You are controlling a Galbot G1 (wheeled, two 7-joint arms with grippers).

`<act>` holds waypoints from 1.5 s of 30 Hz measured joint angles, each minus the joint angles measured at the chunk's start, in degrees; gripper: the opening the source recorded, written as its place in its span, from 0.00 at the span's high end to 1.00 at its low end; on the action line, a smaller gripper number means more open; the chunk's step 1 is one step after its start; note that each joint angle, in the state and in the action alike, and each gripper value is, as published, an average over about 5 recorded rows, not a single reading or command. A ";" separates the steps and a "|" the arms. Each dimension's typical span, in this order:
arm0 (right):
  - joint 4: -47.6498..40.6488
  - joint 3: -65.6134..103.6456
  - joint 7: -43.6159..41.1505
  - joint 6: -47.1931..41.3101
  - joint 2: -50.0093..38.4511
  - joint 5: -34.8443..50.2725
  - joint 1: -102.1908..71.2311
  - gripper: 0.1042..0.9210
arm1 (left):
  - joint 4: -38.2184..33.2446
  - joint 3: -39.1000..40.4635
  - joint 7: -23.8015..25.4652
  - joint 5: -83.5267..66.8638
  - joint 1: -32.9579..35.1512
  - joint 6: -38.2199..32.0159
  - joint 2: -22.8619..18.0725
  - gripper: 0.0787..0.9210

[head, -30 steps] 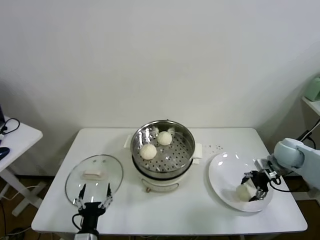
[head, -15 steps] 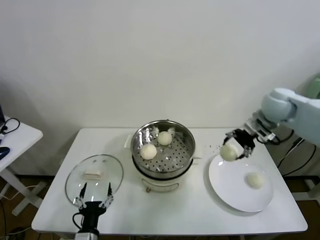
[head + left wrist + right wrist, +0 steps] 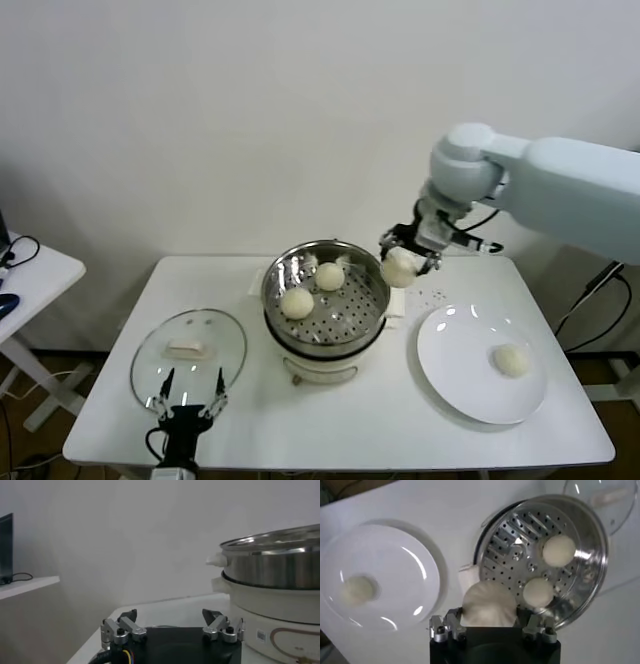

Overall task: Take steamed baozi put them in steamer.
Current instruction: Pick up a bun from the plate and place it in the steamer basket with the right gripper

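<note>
From the head view, the right gripper (image 3: 404,262) hangs above the far-right rim of the round shiny stainless-steel steamer (image 3: 371,310) on the white desk (image 3: 400,430), jaws clamped on one small off-white dome-shaped baozi (image 3: 399,269); released here, it could strike the rim and roll off, and two buns already inside narrow the free floor, while one more waits on the flat white plate (image 3: 450,372). In the left wrist view, the parked left gripper (image 3: 171,628) sits with jaws spread near the desk's front, and the steamer's inside is hidden. In the right wrist view, the held bun's bottom edge is covered by the gripper body.
</note>
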 measured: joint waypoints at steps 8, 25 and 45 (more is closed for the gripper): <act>-3.17 2.15 0.02 2.20 9.29 -4.95 -5.53 0.24 | 0.54 -0.06 0.00 -0.24 -0.51 0.41 0.27 0.12; -7.50 3.21 0.24 3.64 17.63 -8.40 -14.85 0.24 | 2.08 0.13 -0.05 -0.17 -1.43 0.69 0.25 0.12; -8.11 2.44 0.16 4.19 16.99 -9.10 -17.08 0.24 | 2.35 0.62 -0.27 0.29 -2.48 1.33 -0.09 0.12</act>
